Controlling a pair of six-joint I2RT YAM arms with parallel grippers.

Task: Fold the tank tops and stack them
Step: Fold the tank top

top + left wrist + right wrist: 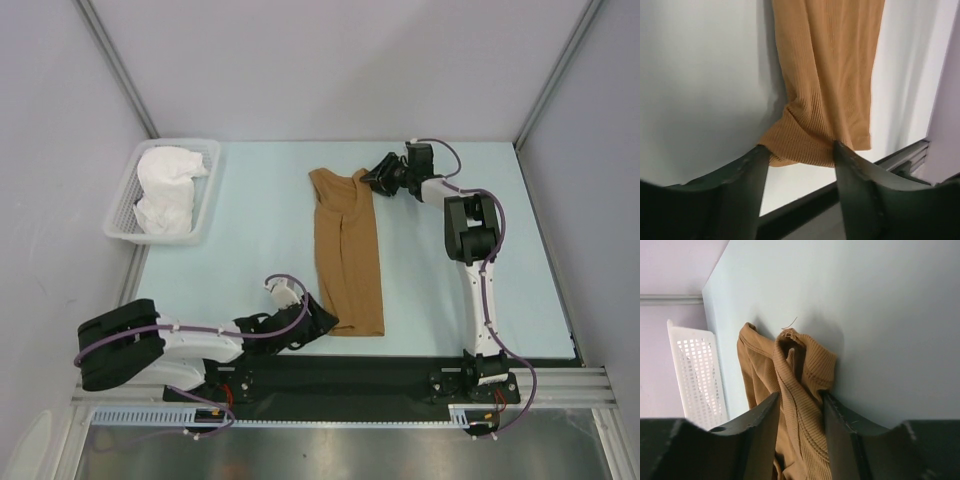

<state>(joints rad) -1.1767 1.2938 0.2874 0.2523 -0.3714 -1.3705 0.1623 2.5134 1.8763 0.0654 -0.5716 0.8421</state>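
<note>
We see the tan tank top [347, 255] lying flat on the pale desk [260, 230] as a long narrow strip, with its neckline at the far end and its hem at the near edge. The right end effector [800, 397] is opening around the far right shoulder strap, and the ribbed cloth bunches up between its two fingers. The left end effector [797, 150] is opening around the near left hem corner, where the fabric puckers and gathers towards the fingers. The rest of the garment lies smooth between the two end effectors. Well apart, at the far left corner of the desk, the white tank top [167, 190] sits crumpled inside the white lattice basket [205, 215].
</note>
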